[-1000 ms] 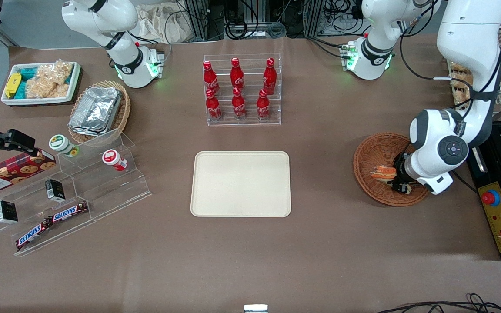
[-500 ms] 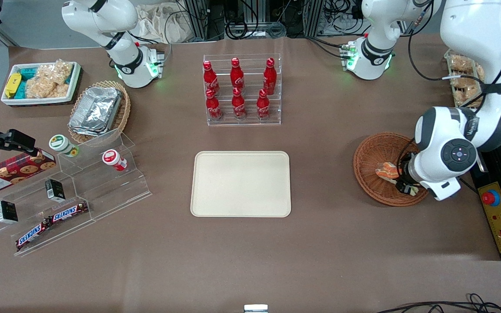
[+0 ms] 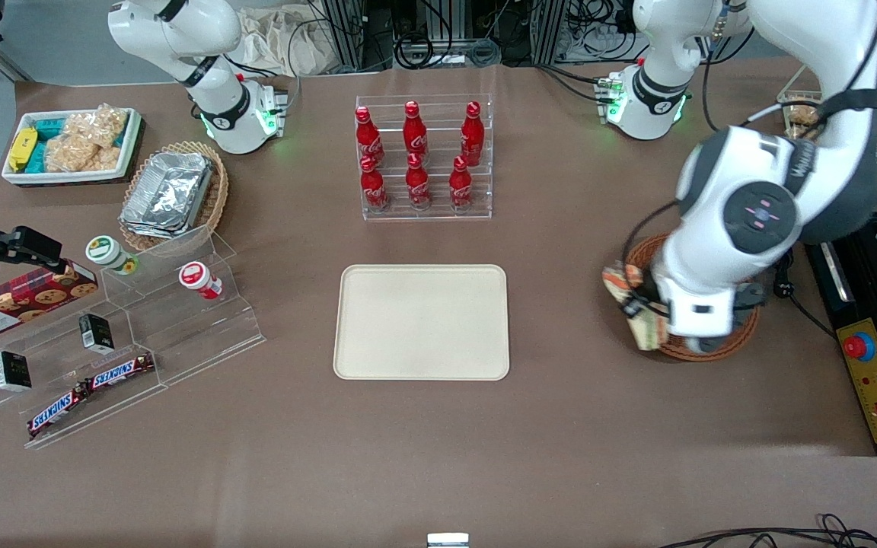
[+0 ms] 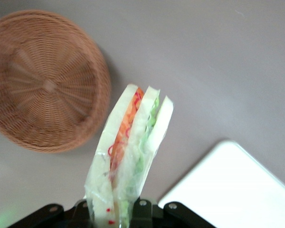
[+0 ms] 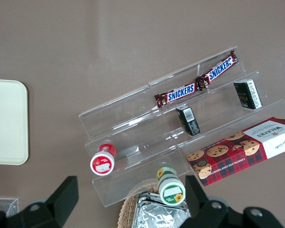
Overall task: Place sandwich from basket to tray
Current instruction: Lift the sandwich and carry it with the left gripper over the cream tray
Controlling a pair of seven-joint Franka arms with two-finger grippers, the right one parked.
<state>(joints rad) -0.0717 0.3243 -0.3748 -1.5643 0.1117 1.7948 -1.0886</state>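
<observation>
**Above the basket's rim, sandwich lifted and bound for the tray**

Over the edge of the basket (image 3: pixel 701 346) that faces the tray (image 3: pixel 421 321), the gripper (image 3: pixel 645 304) holds the sandwich (image 3: pixel 640 310) clear of the wicker. The jaws are clamped near the middle of the wedge, and the rest of it sticks out past them, bread and filling layers edge-on in the wrist view (image 4: pixel 128 156). The basket looks bare inside (image 4: pixel 45 80); a corner of the tray (image 4: pixel 237 190) shows close by the sandwich.

The step in hand, as I judge it, is the carry toward the tray. The sandwich looks soft and wrapped in thin film, held only near its middle, so it may sag or swing. A smooth, level sweep would suit it better than a quick one, with the grip kept as it is and no tighter. From the basket, the tray lies toward the parked arm's end of the table, with nothing standing between them. It would be wise to come well inside the tray's rim, lower until the wedge nearly rests on the flat, and only then let go.
</observation>
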